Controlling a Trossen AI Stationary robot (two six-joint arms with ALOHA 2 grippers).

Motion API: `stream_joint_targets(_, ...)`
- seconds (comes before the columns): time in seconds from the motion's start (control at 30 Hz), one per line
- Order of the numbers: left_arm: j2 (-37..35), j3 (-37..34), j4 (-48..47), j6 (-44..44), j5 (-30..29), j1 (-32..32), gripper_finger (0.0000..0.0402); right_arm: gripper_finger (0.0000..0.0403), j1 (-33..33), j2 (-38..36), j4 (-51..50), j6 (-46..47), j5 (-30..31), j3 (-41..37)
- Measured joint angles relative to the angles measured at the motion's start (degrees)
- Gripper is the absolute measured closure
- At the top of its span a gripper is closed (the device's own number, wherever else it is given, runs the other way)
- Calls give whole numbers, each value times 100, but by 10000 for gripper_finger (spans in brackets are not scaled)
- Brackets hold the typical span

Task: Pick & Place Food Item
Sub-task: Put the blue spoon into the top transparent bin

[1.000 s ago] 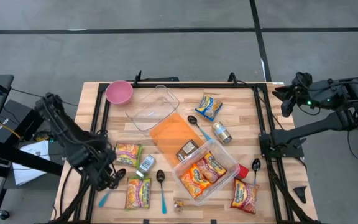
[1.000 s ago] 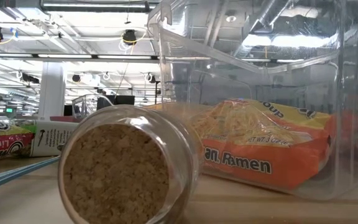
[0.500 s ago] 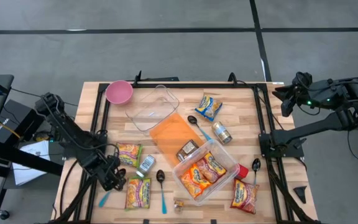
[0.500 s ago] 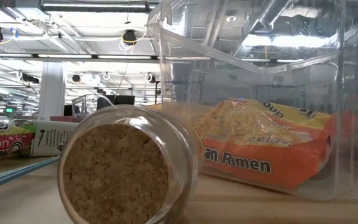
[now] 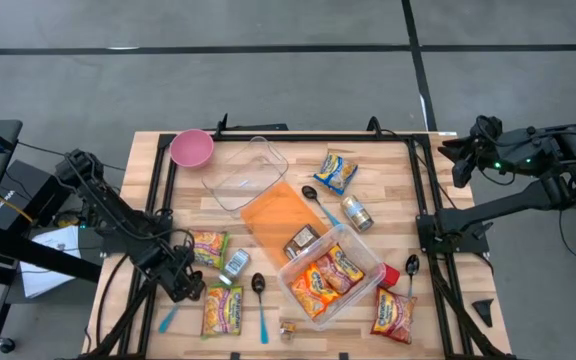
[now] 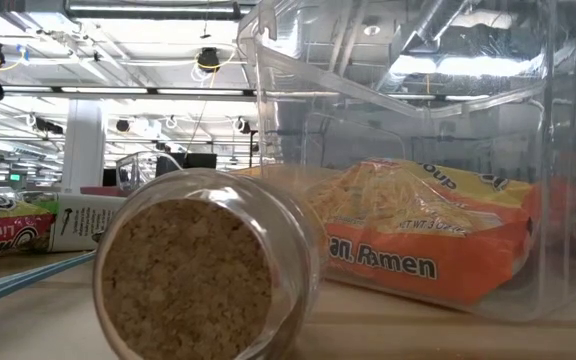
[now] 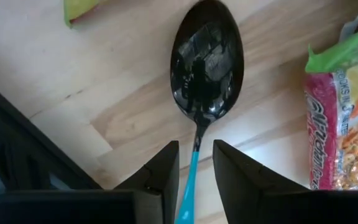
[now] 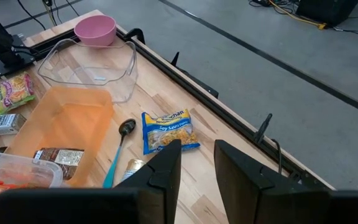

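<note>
My left gripper point(image 5: 186, 287) hangs open at the table's near left, over a spoon with a black bowl point(image 7: 207, 59) and a blue handle point(image 7: 188, 186); its fingers stand on either side of the handle without touching it. Food packets lie close by: a green-and-pink one point(image 5: 206, 247), a lime one point(image 5: 223, 312) and a small capped jar. A clear tub point(image 5: 328, 272) holds several ramen packets. My right gripper point(image 5: 458, 165) waits open and empty beyond the table's far right corner.
A pink bowl point(image 5: 192, 148), an empty clear tub point(image 5: 246, 172), an orange lid point(image 5: 280, 215) with a brown packet point(image 5: 301, 241), a yellow ramen packet point(image 5: 336, 171), a can point(image 5: 356, 213), a red packet point(image 5: 394, 313), more spoons point(image 5: 259, 290) and a cork-topped jar point(image 6: 198, 270) lie about.
My left gripper has come straight down, ending over the blue-handled spoon. Nothing on the table has moved.
</note>
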Motion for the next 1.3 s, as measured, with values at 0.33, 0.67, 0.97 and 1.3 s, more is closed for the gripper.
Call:
stream_joint_targets(0.33, 0, -290, 602, 98, -33, 0, 309, 310, 0, 0, 0, 13, 0, 0)
stream_joint_targets(0.67, 0, -496, 718, 101, -3, -2, 309, 310, 0, 0, 0, 38, 0, 0)
stream_joint_targets(0.97, 0, -786, 1204, 93, -109, -2, 313, 310, 0, 0, 0, 39, 0, 0)
stream_joint_targets(1.3, 0, -797, 1336, 56, -178, -18, 388, 310, 0, 0, 0, 39, 0, 0)
